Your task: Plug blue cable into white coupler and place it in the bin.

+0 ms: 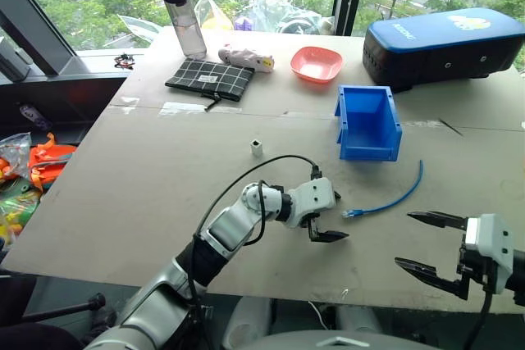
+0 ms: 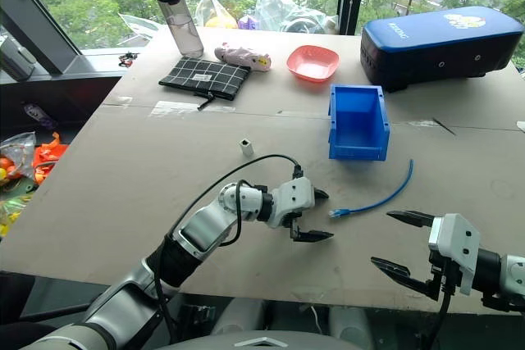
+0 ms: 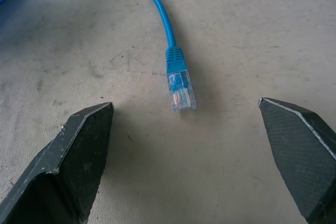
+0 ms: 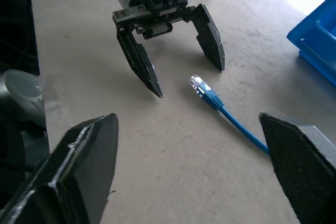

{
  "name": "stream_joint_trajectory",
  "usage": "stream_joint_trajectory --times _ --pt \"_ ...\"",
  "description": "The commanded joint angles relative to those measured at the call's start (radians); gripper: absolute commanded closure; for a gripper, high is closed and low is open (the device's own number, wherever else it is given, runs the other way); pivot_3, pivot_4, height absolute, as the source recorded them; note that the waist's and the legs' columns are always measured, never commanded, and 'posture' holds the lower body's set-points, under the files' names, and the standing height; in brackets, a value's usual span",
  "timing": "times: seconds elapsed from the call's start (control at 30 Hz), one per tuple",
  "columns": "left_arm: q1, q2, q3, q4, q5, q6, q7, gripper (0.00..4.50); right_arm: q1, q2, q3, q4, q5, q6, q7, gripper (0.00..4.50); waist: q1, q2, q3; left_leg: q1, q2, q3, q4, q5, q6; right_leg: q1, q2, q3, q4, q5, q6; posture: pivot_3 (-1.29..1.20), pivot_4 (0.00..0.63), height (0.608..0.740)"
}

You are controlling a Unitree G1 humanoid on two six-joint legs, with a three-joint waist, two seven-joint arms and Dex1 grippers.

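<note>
left gripper [image 1: 330, 225]: fingers spread, facing the blue cable [image 1: 385, 202] plug on the counter [image 1: 148, 186] | right gripper [image 1: 430, 242]: fingers spread, holding nothing

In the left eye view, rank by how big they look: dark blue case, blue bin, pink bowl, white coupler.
1. dark blue case
2. blue bin
3. pink bowl
4. white coupler
The case and the bowl lie farther from the camera than the bin, so they look smaller than they are.
</note>
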Motion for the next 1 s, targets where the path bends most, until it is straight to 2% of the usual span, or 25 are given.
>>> stream_joint_trajectory --times 0.03,0.07,0.17,0.27,0.3,0.33,0.43,0.63,0.73,0.8,0.9,1.0 --pt "-0.007 -0.016 0.022 0.0 0.02 0.027 0.014 0.0 -0.004 -0.004 -0.003 0.005 -0.028 -0.069 -0.003 0.02 0.0 0.0 0.0 0.0 0.0 0.0 0.0 0.0 0.0 0.0 0.0 0.0 0.0 0.0 0.0 0.0 0.15 0.736" --pt "-0.01 -0.019 0.022 0.006 0.025 0.027 0.016 0.0 -0.001 -0.001 -0.002 0.002 -0.027 -0.067 -0.009 0.02 0.0 0.0 0.0 0.0 0.0 0.0 0.0 0.0 0.0 0.0 0.0 0.0 0.0 0.0 0.0 0.0 0.15 0.736" --pt "-0.019 -0.034 0.007 0.027 0.048 0.031 0.022 0.74 0.02 0.021 0.008 -0.024 -0.015 -0.05 -0.041 0.0 0.0 0.0 0.0 0.0 0.0 -0.001 0.0 0.0 0.0 0.0 0.0 -0.001 0.0 0.0 0.0 0.0 0.15 0.736" --pt "-0.029 -0.054 0.005 0.05 0.075 0.022 0.036 2.04 0.04 0.044 0.026 -0.056 0.001 -0.019 -0.086 0.0 0.0 0.0 -0.001 0.0 0.0 -0.001 0.0 0.0 0.0 0.0 0.0 -0.001 0.0 0.0 0.001 0.0 0.15 0.736" --pt "-0.029 -0.057 0.005 0.055 0.079 0.017 0.032 2.72 0.044 0.049 0.032 -0.064 0.002 -0.013 -0.098 0.0 0.0 0.0 -0.001 0.0 -0.001 -0.002 0.0 0.0 0.0 0.0 0.0 -0.001 0.0 -0.001 0.001 0.0 0.15 0.736" --pt "-0.029 -0.06 0.006 0.059 0.082 0.014 0.027 3.01 0.048 0.053 0.037 -0.07 0.001 -0.009 -0.108 0.0 -0.001 0.0 -0.001 0.0 -0.001 -0.002 0.0 0.0 0.0 0.0 0.0 -0.001 0.0 -0.001 0.001 0.0 0.15 0.736" --pt "-0.029 -0.062 0.004 0.062 0.091 -0.005 0.003 4.46 0.065 0.073 0.052 -0.083 -0.005 0.009 -0.149 0.0 -0.001 0.0 -0.001 0.0 -0.001 -0.002 0.0 0.0 0.0 0.0 0.0 -0.001 0.0 -0.001 0.001 0.0 0.15 0.736" --pt "-0.023 -0.062 0.033 0.063 0.072 -0.029 -0.026 4.46 0.1 0.11 0.091 -0.147 0.023 0.09 -0.242 0.0 -0.002 0.0 -0.002 0.0 -0.001 -0.003 -0.001 0.0 0.0 0.0 0.0 -0.001 0.0 -0.002 0.002 0.0 0.15 0.736" --pt "-0.03 -0.069 0.106 0.032 -0.009 -0.001 -0.062 4.46 0.097 0.133 0.132 -0.187 0.074 0.209 -0.326 0.0 -0.003 0.001 -0.002 0.0 -0.001 -0.004 -0.001 0.0 0.0 0.0 0.0 -0.002 0.0 -0.002 0.002 0.0 0.15 0.736" --pt "-0.035 -0.071 0.169 -0.027 -0.122 0.09 -0.113 4.46 0.084 0.163 0.16 -0.215 0.18 0.293 -0.378 0.0 -0.003 0.001 -0.002 -0.001 -0.001 -0.005 -0.001 0.0 0.0 0.0 0.0 -0.002 0.001 -0.002 0.002 0.0 0.15 0.736" --pt "-0.057 -0.052 0.274 -0.132 -0.35 0.338 -0.183 4.46 0.041 0.244 0.19 -0.186 0.394 0.404 -0.465 0.0 -0.009 0.0 -0.001 -0.001 0.0 -0.008 -0.001 0.0 0.0 -0.001 0.0 -0.002 0.002 -0.002 0.002 0.0 0.15 0.736" --pt "-0.1 -0.022 0.381 -0.183 -0.563 0.617 -0.191 4.46 -0.046 0.348 0.203 -0.135 0.589 0.438 -0.569 0.0 -0.019 0.0 -0.001 -0.001 0.0 -0.011 -0.001 0.0 0.0 -0.001 0.0 -0.003 0.002 -0.002 0.002 0.0 0.15 0.736"
